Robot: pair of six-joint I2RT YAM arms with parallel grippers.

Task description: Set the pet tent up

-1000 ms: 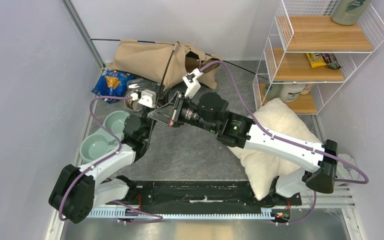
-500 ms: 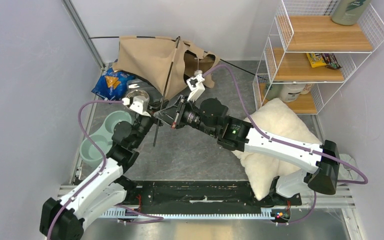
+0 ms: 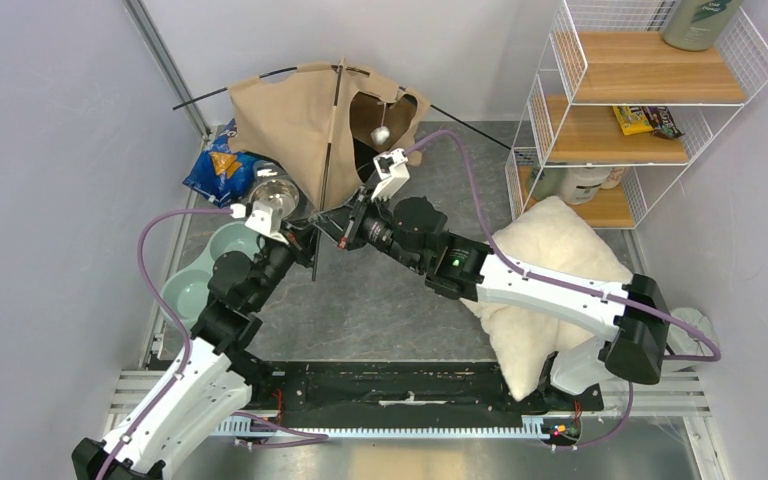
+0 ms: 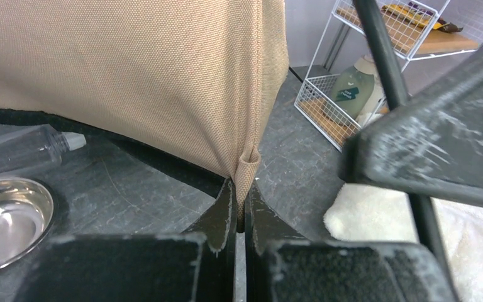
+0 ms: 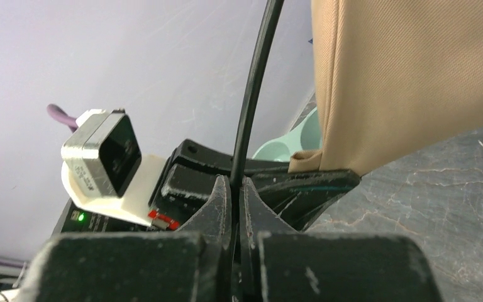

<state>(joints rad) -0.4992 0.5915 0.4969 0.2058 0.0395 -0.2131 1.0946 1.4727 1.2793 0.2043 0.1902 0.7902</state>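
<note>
The tan canvas pet tent (image 3: 295, 125) stands half raised at the back of the floor, its arched doorway facing right. A thin black pole (image 3: 330, 140) runs down its front corner. My left gripper (image 3: 305, 232) is shut on a fabric loop (image 4: 246, 168) at the tent's lower corner. My right gripper (image 3: 338, 236) is shut on the black pole (image 5: 251, 113), right beside the left gripper. The tent wall (image 5: 409, 75) fills the upper right of the right wrist view. The tent fabric (image 4: 132, 69) fills the top of the left wrist view.
A fluffy white pillow (image 3: 550, 280) lies at the right. A white wire shelf (image 3: 640, 110) stands at back right. Two green bowls (image 3: 200, 275), a steel bowl (image 3: 275, 200), a clear bottle (image 4: 19, 148) and a blue snack bag (image 3: 220, 165) sit left of the tent.
The tent has risen from a slumped shape to a taller, more upright shape. Both grippers have moved a little with their holds. The left arm has drawn back.
</note>
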